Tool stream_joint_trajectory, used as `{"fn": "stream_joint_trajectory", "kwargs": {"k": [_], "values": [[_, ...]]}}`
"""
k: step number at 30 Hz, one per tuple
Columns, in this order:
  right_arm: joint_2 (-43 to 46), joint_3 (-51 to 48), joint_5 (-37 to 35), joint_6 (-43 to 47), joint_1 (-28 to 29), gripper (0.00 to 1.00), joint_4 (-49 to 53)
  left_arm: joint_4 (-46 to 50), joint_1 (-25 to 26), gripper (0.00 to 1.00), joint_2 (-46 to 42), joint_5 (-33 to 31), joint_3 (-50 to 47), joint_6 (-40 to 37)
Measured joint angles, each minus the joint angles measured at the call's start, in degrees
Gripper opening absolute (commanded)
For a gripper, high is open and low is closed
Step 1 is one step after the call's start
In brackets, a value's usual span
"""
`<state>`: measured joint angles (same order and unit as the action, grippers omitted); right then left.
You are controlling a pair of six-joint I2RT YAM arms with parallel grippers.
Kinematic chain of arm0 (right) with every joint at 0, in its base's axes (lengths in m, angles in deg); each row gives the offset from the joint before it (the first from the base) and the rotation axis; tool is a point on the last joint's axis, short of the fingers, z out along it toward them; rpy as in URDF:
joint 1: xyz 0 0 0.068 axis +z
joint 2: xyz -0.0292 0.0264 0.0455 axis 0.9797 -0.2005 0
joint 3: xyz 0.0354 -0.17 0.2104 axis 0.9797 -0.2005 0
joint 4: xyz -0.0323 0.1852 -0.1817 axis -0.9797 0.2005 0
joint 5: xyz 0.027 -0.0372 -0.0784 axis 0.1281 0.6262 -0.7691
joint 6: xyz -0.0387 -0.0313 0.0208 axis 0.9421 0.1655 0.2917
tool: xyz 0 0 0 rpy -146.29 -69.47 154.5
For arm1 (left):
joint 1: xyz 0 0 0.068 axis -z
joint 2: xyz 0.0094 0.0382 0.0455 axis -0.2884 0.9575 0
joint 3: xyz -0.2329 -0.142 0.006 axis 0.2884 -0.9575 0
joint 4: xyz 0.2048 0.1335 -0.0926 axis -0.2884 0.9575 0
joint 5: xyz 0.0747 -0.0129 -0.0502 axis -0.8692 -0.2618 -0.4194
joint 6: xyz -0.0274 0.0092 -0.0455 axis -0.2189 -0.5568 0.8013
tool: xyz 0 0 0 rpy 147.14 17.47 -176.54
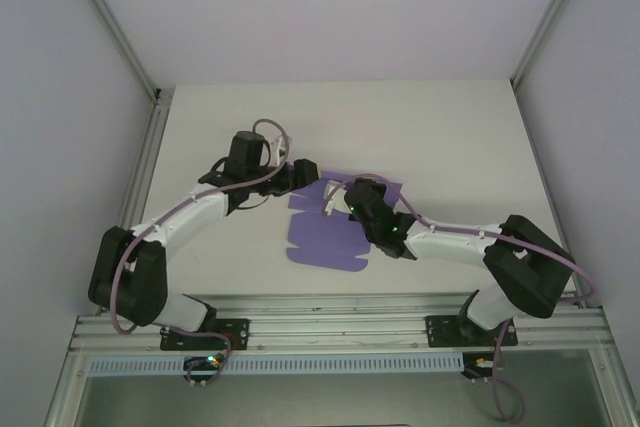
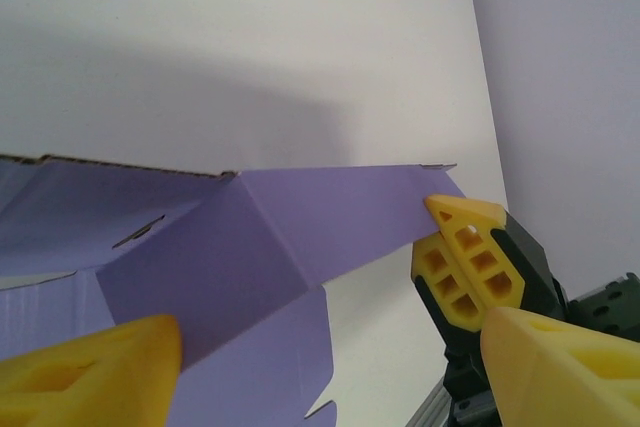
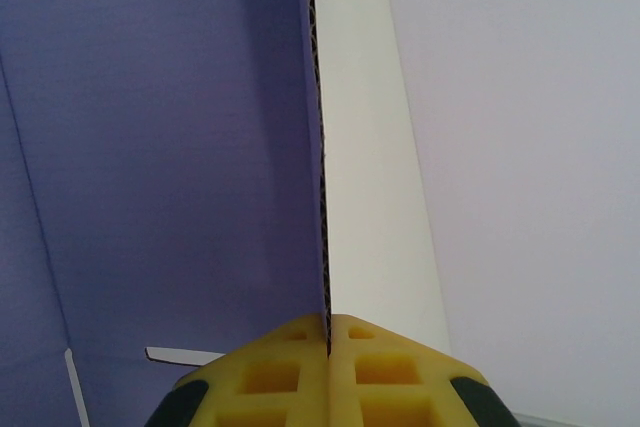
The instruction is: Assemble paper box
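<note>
1. Jaws of the right gripper point(image 3: 328, 325) are pressing together on the thin edge of a raised purple panel, pinching it so that the panel is standing upright off the table point(image 3: 365, 147).
2. From above, that right gripper point(image 1: 347, 205) is reaching in from the near right corner and is sitting over the right half of the paper box point(image 1: 320, 239).
3. The paper box is lying as a die-cut sheet of purple card around the middle of the table point(image 1: 200, 127), somewhat nearer the near edge than the far one, with most of its flaps spreading flat on the white surface.
4. Seen from the left wrist, the paper box point(image 2: 270, 237) is bending along a crease, one panel is rising from the surface, and the right gripper point(image 2: 455, 232) is clamping that panel's corner.
5. Jaws of the left gripper point(image 2: 330, 347) are standing wide apart, one yellow finger at each side of that view, high over the sheet. Whether either finger is touching the card I cannot tell.
6. From above, the left gripper point(image 1: 303, 174) is pointing at the sheet's far left corner, near the right gripper.
7. Beyond both, bare white table is running to the far edge, where the grey back wall point(image 1: 350, 7) is rising.
</note>
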<state>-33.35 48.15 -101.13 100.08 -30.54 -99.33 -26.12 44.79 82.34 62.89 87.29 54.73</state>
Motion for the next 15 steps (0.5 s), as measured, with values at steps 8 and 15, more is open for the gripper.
{"fn": "stream_joint_trajectory", "kwargs": {"k": [8, 15], "values": [[0.00, 0.00, 0.57, -1.31, 0.26, 0.00, 0.68, -3.96, 1.20, 0.75, 5.99, 3.39, 1.62, 0.87], [-0.04, 0.00, -0.85, -2.64, 0.59, 0.00, 1.05, -20.68, 1.51, 0.47, 11.21, 7.91, 1.09, 11.34]]}}
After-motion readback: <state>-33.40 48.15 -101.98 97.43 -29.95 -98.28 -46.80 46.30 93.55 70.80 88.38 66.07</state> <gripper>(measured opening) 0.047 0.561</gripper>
